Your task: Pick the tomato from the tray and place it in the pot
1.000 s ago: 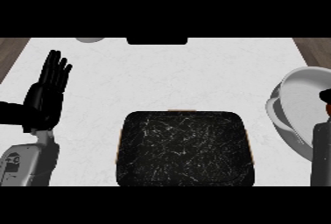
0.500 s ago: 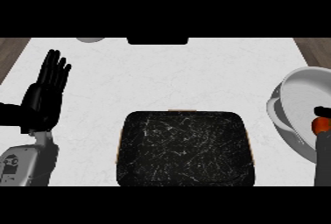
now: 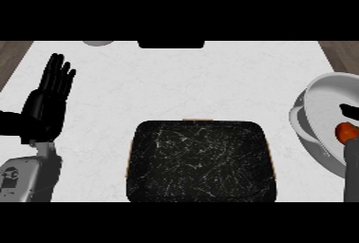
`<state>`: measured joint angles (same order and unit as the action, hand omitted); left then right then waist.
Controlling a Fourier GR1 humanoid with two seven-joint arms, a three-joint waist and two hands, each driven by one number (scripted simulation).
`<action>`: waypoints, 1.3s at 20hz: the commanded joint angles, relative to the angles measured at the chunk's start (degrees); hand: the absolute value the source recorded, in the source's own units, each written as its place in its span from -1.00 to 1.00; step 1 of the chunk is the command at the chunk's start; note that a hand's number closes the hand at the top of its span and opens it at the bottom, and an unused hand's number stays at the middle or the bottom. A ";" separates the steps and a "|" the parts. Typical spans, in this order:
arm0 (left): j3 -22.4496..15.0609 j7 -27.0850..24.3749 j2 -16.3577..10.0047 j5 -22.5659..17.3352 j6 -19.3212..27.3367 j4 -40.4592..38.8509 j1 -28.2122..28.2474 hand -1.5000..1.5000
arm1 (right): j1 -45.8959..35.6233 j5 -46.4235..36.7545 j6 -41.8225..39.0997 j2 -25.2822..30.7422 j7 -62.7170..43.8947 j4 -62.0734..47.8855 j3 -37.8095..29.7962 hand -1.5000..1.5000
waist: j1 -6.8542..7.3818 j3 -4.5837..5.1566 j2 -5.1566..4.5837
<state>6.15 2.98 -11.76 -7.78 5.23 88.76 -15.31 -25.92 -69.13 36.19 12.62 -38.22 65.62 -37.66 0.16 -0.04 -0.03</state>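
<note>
We saw a white, faintly marbled counter filling most of the view, lit softly & evenly. Beyond its far left corner a strip of brown wood showed, w/ another wood strip at the far right. A dark rectangular shape sat at the far edge, approx. centre. A grey round thing lay left of it, cut off; we couldn't tell what either was.

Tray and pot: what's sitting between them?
Nothing: the head view shows only a bare strip of white counter between the tray and the pot.
</note>
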 commanded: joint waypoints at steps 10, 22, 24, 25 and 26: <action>-0.25 1.92 0.19 0.70 0.37 1.89 0.11 0.00 | 10.82 16.87 13.09 -4.56 6.22 20.99 -1.94 -1.00 | -0.80 0.04 0.27; 1.12 2.03 0.21 -0.16 -0.33 3.08 2.03 0.00 | 39.59 34.47 18.99 -12.47 15.13 45.76 2.14 -1.00 | -0.84 0.01 0.34; 1.63 -2.49 0.98 1.73 0.62 -6.58 -4.67 0.00 | 38.01 35.18 14.30 -11.54 15.22 46.27 -1.89 -1.00 | -0.98 0.05 0.05; 0.79 -3.16 1.57 1.01 -0.71 -0.37 3.33 0.00 | 40.95 45.09 14.06 -7.34 19.87 44.81 -4.19 -1.00 | -0.95 -0.01 0.28; 0.42 0.15 0.88 1.44 -0.11 0.98 1.16 0.00 | 45.02 42.84 17.29 -12.50 20.76 47.47 -0.48 -1.00 | -0.81 0.01 0.22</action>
<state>7.40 2.46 -11.29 -7.15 4.79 87.79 -15.30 11.12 -32.73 51.62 1.95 -21.32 108.94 -38.92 -0.72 0.00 0.16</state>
